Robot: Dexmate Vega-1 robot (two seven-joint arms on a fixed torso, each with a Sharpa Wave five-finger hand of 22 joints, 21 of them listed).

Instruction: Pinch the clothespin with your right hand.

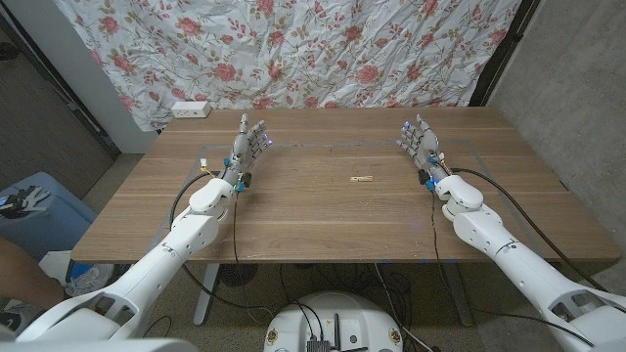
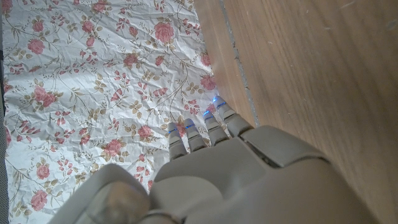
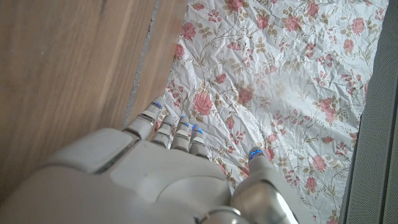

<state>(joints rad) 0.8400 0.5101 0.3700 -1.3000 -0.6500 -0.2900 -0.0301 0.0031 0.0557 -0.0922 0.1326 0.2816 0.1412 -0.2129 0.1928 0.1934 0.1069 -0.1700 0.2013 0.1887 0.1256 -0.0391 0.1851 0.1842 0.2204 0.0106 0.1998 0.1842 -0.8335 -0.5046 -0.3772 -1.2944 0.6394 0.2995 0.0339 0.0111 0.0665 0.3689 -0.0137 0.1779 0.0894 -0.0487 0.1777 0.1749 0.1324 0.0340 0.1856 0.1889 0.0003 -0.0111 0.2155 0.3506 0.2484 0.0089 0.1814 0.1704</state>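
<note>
A small wooden clothespin [image 1: 362, 179] lies on the wooden table [image 1: 313, 215], a little right of the middle. My right hand [image 1: 421, 145] hovers above the table at the far right, fingers stretched out and apart, holding nothing, well to the right of the clothespin. At the far left my left hand [image 1: 246, 147] hovers the same way, fingers extended and empty. In the right wrist view the fingers of my right hand [image 3: 155, 180] point toward the floral cloth, and in the left wrist view my left hand [image 2: 217, 174] does likewise.
A floral cloth [image 1: 293, 49] hangs behind the table's far edge. A white power strip [image 1: 190, 110] sits at the back left corner. A blue bin [image 1: 39, 210] stands on the floor to the left, and a person's arm [image 1: 20, 269] shows at the left edge.
</note>
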